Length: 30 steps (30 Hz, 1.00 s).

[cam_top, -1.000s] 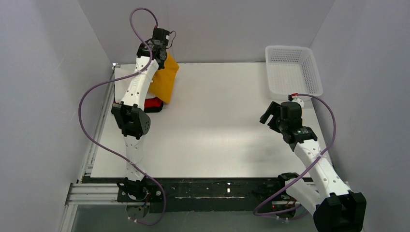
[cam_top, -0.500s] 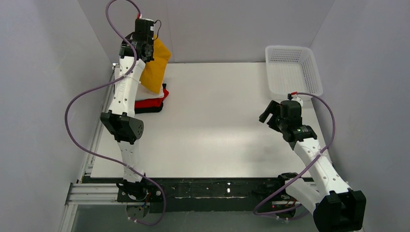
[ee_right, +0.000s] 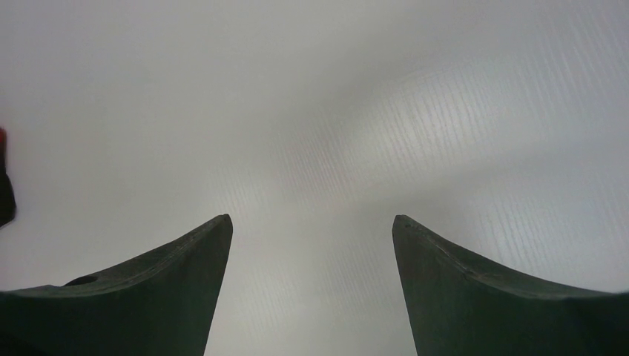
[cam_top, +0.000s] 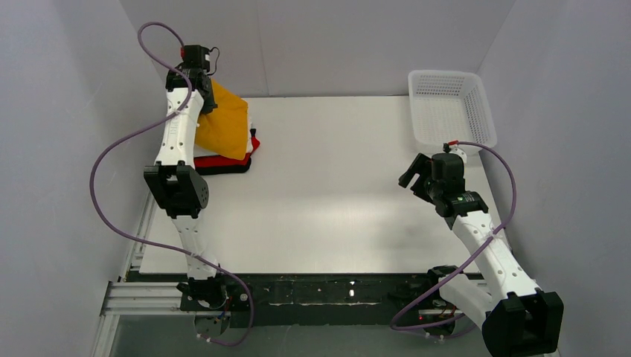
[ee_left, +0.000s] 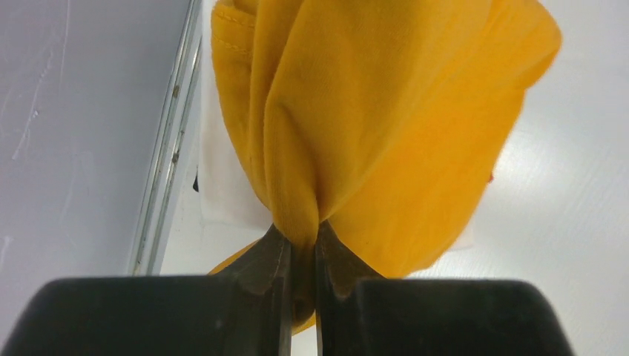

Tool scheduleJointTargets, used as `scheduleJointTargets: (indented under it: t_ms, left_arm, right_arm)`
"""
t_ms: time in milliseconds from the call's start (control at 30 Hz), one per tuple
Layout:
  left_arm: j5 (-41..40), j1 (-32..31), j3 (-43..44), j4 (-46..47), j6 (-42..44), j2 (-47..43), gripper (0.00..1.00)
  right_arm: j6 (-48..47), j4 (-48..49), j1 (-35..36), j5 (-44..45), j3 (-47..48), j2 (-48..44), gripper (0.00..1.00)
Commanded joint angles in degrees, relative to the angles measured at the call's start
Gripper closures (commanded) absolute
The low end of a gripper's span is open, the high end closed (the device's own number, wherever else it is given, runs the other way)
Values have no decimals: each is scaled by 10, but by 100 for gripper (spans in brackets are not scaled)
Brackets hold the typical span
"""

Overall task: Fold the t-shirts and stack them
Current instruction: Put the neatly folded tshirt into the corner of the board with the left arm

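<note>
My left gripper (cam_top: 202, 95) is shut on the mustard-orange t-shirt (cam_top: 227, 128) at the table's far left. It holds the shirt hanging over the stack of folded shirts: a white one (cam_top: 251, 126), a red one (cam_top: 223, 161) and a black one (cam_top: 222, 170) at the bottom. In the left wrist view the jaws (ee_left: 303, 237) pinch a bunched fold of the orange shirt (ee_left: 393, 126), with the white shirt (ee_left: 222, 185) beneath. My right gripper (cam_top: 414, 175) is open and empty above bare table at the right, and its wrist view (ee_right: 311, 222) shows table and a bit of red and black cloth at the left edge.
A white plastic lattice basket (cam_top: 450, 111) stands at the far right corner. Grey walls close in the table on three sides. A metal rail (cam_top: 152, 193) runs along the table's left edge, close to the stack.
My left arm has swung left with the orange shirt, carrying it further over the stack. The right arm has stayed still.
</note>
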Motion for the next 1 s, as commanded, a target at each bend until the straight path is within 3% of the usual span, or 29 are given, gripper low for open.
scheduleJointTargets:
  t_ms: [0,233,500,600,700,767,833,967]
  left_arm:
    - [21,52,11,-41,-49,35,100]
    - [50,103,-26,-30,-101,64,100]
    - [114,154,-144,60,-178,58,98]
    - [129,166,-187,90,-207,53,71]
    - [144,174,-208,110,-208,48,38]
    - [149,174,-202,112,-197,46,26]
    - [144,173,-164,93,-184,45,6]
    - [149,173,-50,12,-163,41,2]
  right_arm:
    - [4,10,-4,7,37,4,14]
    - [6,9,-4,-4,46,23,15]
    - [7,7,-4,-9,49,34,15]
    - [7,7,-4,-10,51,36,16]
    - [6,7,-4,-11,53,38,15]
    - [6,6,-4,-11,54,40,16]
    - [4,2,-4,-10,58,41,16]
    - [2,-5,-4,-6,62,35,16]
